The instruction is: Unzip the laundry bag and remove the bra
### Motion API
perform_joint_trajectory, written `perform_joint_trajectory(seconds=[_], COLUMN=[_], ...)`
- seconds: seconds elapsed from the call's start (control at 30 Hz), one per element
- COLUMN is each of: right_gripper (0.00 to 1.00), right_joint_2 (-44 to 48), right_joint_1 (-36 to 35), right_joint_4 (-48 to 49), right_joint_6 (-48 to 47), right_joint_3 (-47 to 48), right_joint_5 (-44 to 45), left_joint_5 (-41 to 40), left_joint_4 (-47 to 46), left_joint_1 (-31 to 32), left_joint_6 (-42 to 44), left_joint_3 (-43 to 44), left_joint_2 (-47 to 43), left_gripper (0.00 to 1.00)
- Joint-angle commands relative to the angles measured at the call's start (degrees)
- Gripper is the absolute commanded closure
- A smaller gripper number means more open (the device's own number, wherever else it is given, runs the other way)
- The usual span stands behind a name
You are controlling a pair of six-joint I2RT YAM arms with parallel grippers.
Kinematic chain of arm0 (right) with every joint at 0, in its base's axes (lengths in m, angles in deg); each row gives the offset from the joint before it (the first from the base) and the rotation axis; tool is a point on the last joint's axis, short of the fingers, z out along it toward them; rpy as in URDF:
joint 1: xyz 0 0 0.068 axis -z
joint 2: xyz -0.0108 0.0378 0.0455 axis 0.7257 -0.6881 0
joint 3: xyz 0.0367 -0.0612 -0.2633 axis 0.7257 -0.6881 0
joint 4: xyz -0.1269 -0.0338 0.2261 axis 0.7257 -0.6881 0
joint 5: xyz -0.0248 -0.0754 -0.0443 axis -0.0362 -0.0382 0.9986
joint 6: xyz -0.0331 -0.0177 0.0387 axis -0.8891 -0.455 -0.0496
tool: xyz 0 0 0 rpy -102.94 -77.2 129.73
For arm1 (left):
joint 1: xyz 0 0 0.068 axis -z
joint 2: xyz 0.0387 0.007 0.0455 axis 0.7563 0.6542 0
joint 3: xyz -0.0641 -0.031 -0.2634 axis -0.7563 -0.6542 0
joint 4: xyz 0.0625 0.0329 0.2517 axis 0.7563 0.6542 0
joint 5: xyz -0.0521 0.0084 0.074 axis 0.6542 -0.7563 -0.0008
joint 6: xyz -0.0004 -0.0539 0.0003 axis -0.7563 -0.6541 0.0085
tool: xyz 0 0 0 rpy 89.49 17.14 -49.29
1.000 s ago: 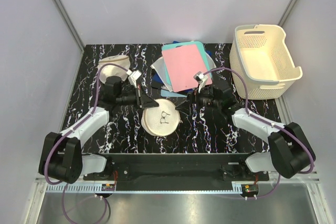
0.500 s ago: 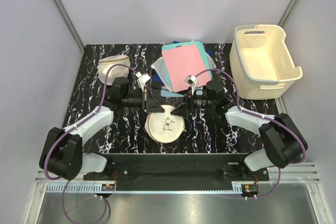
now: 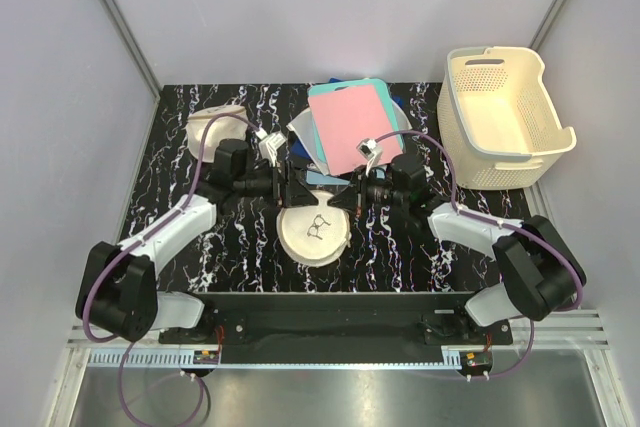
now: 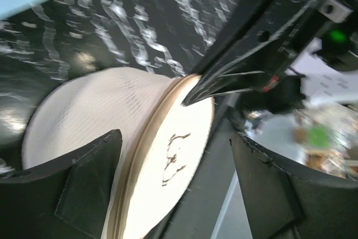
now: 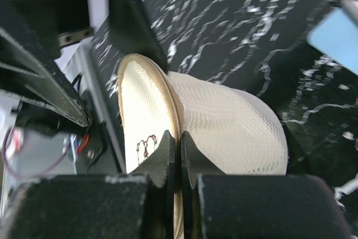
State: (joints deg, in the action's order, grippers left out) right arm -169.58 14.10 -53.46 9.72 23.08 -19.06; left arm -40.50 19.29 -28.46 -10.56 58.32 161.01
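Right wrist: right hand clamped on the laundry bag rim, left hand spread around it.

You work in a robotics lab cell: blank pale panels on aluminium struts wall in your black marbled bench.

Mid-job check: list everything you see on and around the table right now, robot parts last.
laundry bag: one, cream with dark squiggle, near centre of table
plain pouch: one, cream, far left
pile of flat sheets: one, pink on top over pale blue and grey, far centre
basket: one, cream, perforated, far right
table: one, black with white marbling
bra: none visible
left tool: one, black, open, fingers either side of the laundry bag
right tool: one, black, shut on the laundry bag's rim
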Motion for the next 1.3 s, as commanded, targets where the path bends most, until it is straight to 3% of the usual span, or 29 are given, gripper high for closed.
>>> perform_joint_trajectory(seconds=[0.0, 0.23, 0.43, 0.67, 0.93, 1.27], right_gripper=[1.00, 1.00, 1.00, 1.00, 1.00, 1.00], right_joint_2=[3.0, 0.8, 1.8, 4.4, 3.6, 4.5], right_joint_1=[-0.2, -0.2, -0.2, -0.3, -0.7, -1.1], right_joint_4=[1.8, 5.3, 7.9, 6.9, 8.2, 9.1], right_joint_6=[8.2, 18.9, 22.5, 22.1, 22.8, 23.1], right_joint_3=[-0.7, -2.1, -4.8, -5.4, -5.5, -6.4], right_joint_5=[18.2, 28.0, 34.4, 37.5, 36.9, 36.4], left_joint_5=[-12.9, -25.4, -29.0, -27.0, -23.3, -24.6], left_joint_4=[8.1, 8.7, 4.9, -7.3, -26.9, -30.0], left_joint_1=[0.2, 0.4, 1.0, 1.8, 4.1, 6.8], left_joint_6=[4.5, 0.3, -5.3, -13.7, -24.9, -26.2], left_joint_3=[3.3, -2.5, -8.8, -16.5, -20.6, -17.0], left_joint_2=[-2.0, -6.1, -10.1, -12.6, -5.9, 1.7], left_gripper=[0.17, 0.20, 0.24, 0.31, 0.35, 0.37])
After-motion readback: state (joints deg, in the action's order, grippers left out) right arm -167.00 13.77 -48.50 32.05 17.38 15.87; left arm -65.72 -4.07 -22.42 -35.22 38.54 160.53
